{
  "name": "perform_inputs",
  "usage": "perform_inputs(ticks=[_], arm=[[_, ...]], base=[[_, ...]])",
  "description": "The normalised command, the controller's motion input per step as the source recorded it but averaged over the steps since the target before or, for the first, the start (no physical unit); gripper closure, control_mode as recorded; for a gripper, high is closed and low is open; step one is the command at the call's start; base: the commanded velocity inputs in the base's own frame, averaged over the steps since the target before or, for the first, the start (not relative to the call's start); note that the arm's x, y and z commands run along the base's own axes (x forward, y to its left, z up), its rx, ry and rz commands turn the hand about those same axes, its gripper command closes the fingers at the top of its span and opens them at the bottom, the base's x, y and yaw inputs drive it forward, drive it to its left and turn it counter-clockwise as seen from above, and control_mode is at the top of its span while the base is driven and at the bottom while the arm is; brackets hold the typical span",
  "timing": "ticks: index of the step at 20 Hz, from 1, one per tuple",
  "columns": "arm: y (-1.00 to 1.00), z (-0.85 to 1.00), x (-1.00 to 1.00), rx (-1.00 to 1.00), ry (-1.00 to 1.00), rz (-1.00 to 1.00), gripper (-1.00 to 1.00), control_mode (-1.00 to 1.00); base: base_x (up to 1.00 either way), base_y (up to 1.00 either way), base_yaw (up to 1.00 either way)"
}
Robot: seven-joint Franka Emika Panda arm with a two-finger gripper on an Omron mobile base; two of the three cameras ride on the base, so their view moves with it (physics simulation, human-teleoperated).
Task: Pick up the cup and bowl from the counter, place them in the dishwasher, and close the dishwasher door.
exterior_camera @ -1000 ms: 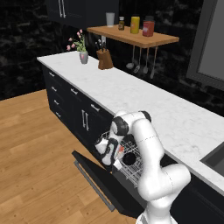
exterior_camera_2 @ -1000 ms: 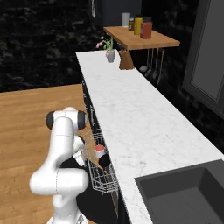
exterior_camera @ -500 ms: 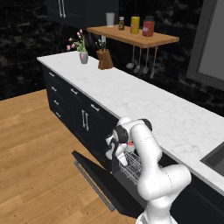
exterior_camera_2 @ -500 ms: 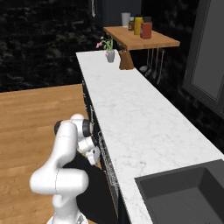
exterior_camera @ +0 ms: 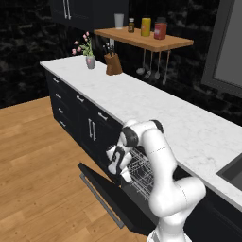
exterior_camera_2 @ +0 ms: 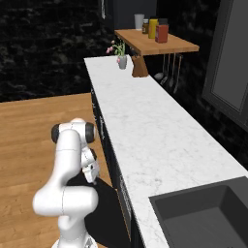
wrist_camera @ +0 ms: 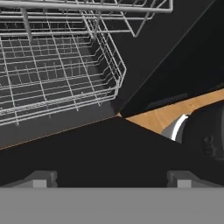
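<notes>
Your dishwasher (exterior_camera: 134, 182) sits at lower centre of the left base view, under the counter (exterior_camera: 156, 111), with its white wire rack (exterior_camera: 142, 171) pushed back inside, clear of the lowered door (exterior_camera: 111, 196). In the hand view the rack (wrist_camera: 57, 74) fills the upper left and the black door (wrist_camera: 109, 148) spreads across the lower middle. You cannot see the cup or bowl in these frames. Your tool (exterior_camera: 117, 163) hangs just left of the rack, above the door, jaws spread wide and holding nothing. In the right base view it (exterior_camera_2: 91, 172) sits at lower left beside the counter (exterior_camera_2: 145, 131) edge.
</notes>
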Motion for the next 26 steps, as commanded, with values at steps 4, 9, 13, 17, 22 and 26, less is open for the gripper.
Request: perform_inputs(ticks=[4, 9, 13, 17, 22, 26], arm=[[0.42, 0.99, -0.93, 0.09, -0.30, 0.00, -1.00, -1.00], [0.46, 1.00, -0.95, 0.12, -0.36, 0.00, -1.00, -1.00], [0.45, 1.00, -1.00, 0.11, -0.45, 0.00, -1.00, -1.00], [0.42, 1.00, -1.00, 0.13, -0.41, 0.00, -1.00, -1.00], [0.78, 0.76, -1.00, 0.06, -0.37, -0.01, -1.00, -1.00], [0.79, 0.79, -1.00, 0.06, -0.32, -0.07, -1.00, -1.00]], base=[[0.00, 0.00, 0.00], [0.00, 0.00, 0.00], [0.00, 0.00, 0.00], [0.00, 0.00, 0.00], [0.00, 0.00, 0.00], [0.00, 0.00, 0.00]])
